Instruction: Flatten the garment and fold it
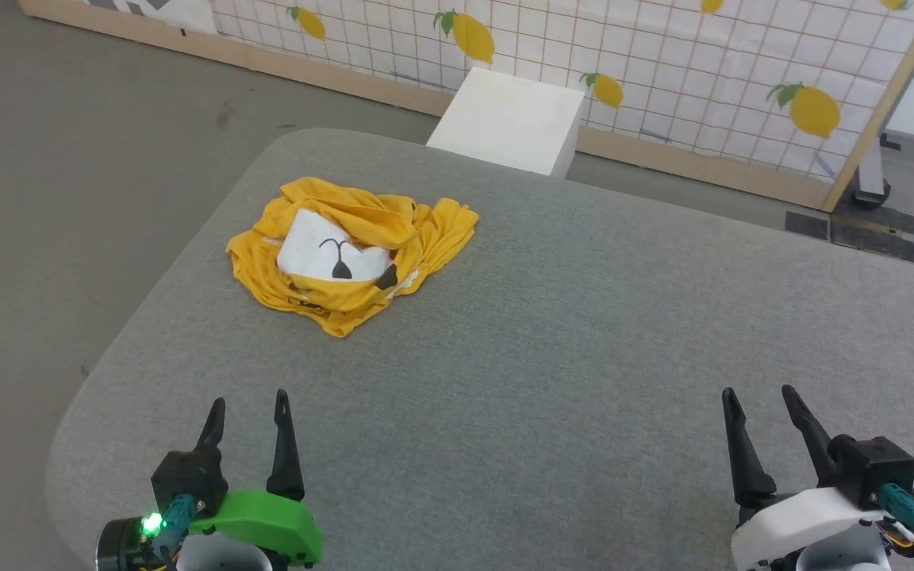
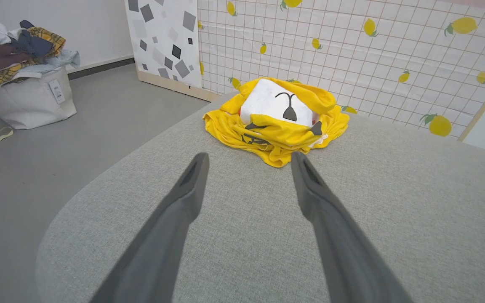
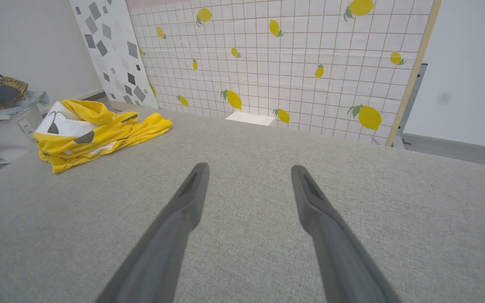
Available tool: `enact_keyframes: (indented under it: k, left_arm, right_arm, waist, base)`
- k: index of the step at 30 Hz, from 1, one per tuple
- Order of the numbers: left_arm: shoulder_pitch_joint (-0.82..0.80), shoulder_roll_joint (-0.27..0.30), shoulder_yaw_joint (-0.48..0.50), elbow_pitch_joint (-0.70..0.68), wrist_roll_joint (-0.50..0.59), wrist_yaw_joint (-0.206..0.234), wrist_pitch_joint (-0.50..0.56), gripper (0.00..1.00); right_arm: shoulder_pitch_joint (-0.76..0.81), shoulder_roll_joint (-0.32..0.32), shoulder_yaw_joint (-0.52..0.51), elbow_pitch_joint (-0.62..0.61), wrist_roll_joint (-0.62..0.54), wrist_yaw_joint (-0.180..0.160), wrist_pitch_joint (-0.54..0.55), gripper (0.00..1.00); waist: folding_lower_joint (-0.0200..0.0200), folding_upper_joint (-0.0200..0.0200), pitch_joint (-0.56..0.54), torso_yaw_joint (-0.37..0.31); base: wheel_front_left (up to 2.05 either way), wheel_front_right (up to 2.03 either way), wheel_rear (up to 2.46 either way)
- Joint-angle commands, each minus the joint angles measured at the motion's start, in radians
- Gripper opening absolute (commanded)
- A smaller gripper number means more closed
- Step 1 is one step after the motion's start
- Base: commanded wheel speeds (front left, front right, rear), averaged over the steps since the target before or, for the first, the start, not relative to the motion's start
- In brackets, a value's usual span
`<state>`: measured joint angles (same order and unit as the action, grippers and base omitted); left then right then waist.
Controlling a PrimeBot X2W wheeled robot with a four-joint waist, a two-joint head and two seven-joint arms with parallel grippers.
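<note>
crumpled yellow tiger t-shirt [image 1: 346, 254] sits on the table [image 1: 544, 357] well ahead of the left gripper [image 1: 250, 396], farther from the right gripper [image 1: 758, 390]. both grippers released, holding nothing.

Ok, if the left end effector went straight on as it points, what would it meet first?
Probably the crumpled yellow T-shirt with a white tiger-face print, straight ahead of the left end effector on the grey fabric-covered table; the gap between looks free, though depth is unclear.
</note>
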<state>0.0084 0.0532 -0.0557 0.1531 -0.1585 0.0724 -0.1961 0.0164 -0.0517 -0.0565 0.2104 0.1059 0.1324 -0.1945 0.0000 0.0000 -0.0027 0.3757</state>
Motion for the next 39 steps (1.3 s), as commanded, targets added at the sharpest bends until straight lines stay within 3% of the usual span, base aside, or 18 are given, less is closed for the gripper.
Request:
enact_keyframes:
  k: [1,26,35,39]
  left_arm:
    - [0.003,-0.002,-0.002,0.006,-0.003,0.006,-0.011,1.0]
    - [-0.006,-0.003,-0.025,0.046,-0.048,0.033,-0.062,1.0]
    - [-0.097,0.001,-0.03,0.086,-0.066,-0.005,-0.064,1.0]
    - [-0.21,0.001,0.008,0.119,-0.139,-0.027,-0.049,1.0]
  right_arm:
    - [0.014,0.001,0.0,0.007,0.01,-0.001,-0.012,1.0]
    - [0.019,0.001,-0.007,0.062,0.025,-0.002,-0.064,1.0]
    - [0.004,0.001,-0.006,0.049,0.014,-0.002,-0.058,1.0]
    - [-0.001,0.001,-0.011,0.028,-0.003,-0.002,-0.043,1.0]
  waist:
    - [0.0,0.0,-0.001,0.009]
    - [0.0,0.0,0.017,0.096]
    - [0.0,0.0,0.049,0.072]
    - [0.0,0.0,0.082,0.051]
  base:
    - [0.0,0.0,0.0]
    - [0.0,0.0,0.0]
    - [0.0,0.0,0.0]
    - [0.0,0.0,0.0]
